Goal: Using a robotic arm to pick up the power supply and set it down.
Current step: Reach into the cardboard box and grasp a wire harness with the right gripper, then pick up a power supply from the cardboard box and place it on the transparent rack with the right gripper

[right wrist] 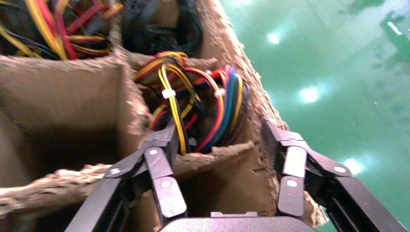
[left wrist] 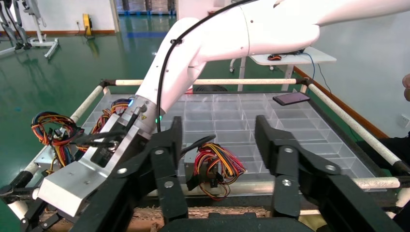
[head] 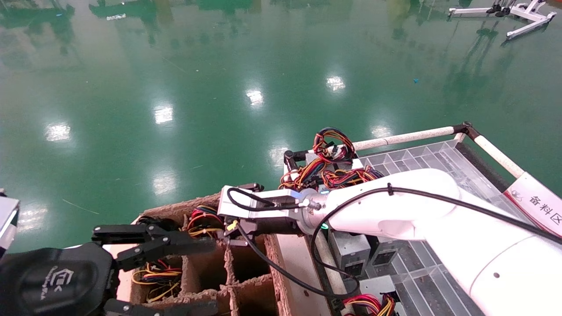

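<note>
Right end effector [right wrist: 220, 159] sits over the far cell of the divided cardboard box [head: 246, 263], fingers [right wrist: 162, 169] spread wide and holding nothing, one to either side of a wire bundle. That bundle belongs to the power supply [right wrist: 193, 104] sitting down in the cell: looped red, yellow, orange, black and blue leads with small white ties; its metal body is hidden by the wires and the cardboard wall. In the head view the robotic arm [head: 395, 206] reaches across from the clear compartment tray [head: 421, 158] to the box, black cable running along its white shell, green ring light at the wrist.

Other units alike: silver-grey boxes with dark socket faces [head: 349, 250] stand in the tray just beside the box; another with a tangle of coloured wires [head: 329, 162] rests at the tray's far corner.

Left end effector [head: 162, 272] is near the box's left side, fingers [left wrist: 167, 169] spread, empty.
</note>
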`<act>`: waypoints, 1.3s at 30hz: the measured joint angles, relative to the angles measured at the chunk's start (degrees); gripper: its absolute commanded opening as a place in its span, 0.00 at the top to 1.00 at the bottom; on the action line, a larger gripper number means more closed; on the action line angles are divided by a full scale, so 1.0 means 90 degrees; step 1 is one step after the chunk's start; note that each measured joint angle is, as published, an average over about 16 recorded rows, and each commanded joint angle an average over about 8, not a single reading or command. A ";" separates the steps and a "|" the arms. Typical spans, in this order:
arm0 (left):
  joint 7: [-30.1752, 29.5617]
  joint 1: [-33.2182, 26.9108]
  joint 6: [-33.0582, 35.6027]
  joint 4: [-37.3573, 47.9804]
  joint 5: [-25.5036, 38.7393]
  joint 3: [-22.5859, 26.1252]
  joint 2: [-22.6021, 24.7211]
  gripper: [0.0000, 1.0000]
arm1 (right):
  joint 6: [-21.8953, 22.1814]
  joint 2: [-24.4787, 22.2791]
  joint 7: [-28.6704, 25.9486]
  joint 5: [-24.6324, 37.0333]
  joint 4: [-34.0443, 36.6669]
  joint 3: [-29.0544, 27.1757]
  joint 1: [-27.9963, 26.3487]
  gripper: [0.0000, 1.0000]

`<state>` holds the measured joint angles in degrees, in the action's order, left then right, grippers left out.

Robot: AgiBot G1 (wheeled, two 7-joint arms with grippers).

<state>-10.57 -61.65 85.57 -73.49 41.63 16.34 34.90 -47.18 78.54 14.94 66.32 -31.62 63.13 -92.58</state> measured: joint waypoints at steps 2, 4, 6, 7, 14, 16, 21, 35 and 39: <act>0.0000 0.0000 0.0000 0.0000 -0.0001 0.0001 0.0000 0.00 | 0.0164 0.0000 -0.0019 -0.0110 -0.0040 0.0108 0.0021 1.00; 0.0001 0.0000 -0.0001 0.0000 -0.0001 0.0002 -0.0001 0.00 | 0.0312 -0.0002 -0.0040 -0.0222 -0.0083 0.0210 0.0042 1.00; 0.0001 -0.0001 -0.0001 0.0000 -0.0002 0.0003 -0.0001 0.00 | 0.0439 -0.0003 -0.0059 -0.0334 -0.0125 0.0309 0.0061 1.00; 0.0002 -0.0001 -0.0001 0.0000 -0.0002 0.0003 -0.0001 0.00 | 0.0490 -0.0004 -0.0067 -0.0391 -0.0144 0.0356 0.0069 1.00; 0.0003 -0.0001 -0.0003 0.0000 -0.0004 0.0006 -0.0003 0.00 | 0.0661 -0.0011 -0.0114 -0.0784 -0.0196 0.0661 0.0107 1.00; 0.0003 -0.0001 -0.0003 0.0000 -0.0005 0.0007 -0.0003 0.00 | 0.0666 -0.0013 -0.0121 -0.0896 -0.0186 0.0733 0.0111 1.00; 0.0005 -0.0002 -0.0004 0.0000 -0.0006 0.0009 -0.0004 0.00 | 0.0650 -0.0016 -0.0130 -0.1180 -0.0128 0.0882 0.0109 1.00; 0.0008 -0.0003 -0.0007 0.0000 -0.0010 0.0015 -0.0006 0.00 | 0.0236 -0.0052 -0.0195 -0.2221 0.0273 0.0930 0.0041 1.00; 0.0008 -0.0004 -0.0007 0.0000 -0.0011 0.0017 -0.0007 0.00 | -0.0056 -0.0076 -0.0199 -0.2612 0.0485 0.0813 0.0006 1.00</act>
<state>-10.49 -61.68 85.51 -73.49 41.53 16.49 34.84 -47.69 77.86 13.15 42.81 -27.26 70.45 -92.53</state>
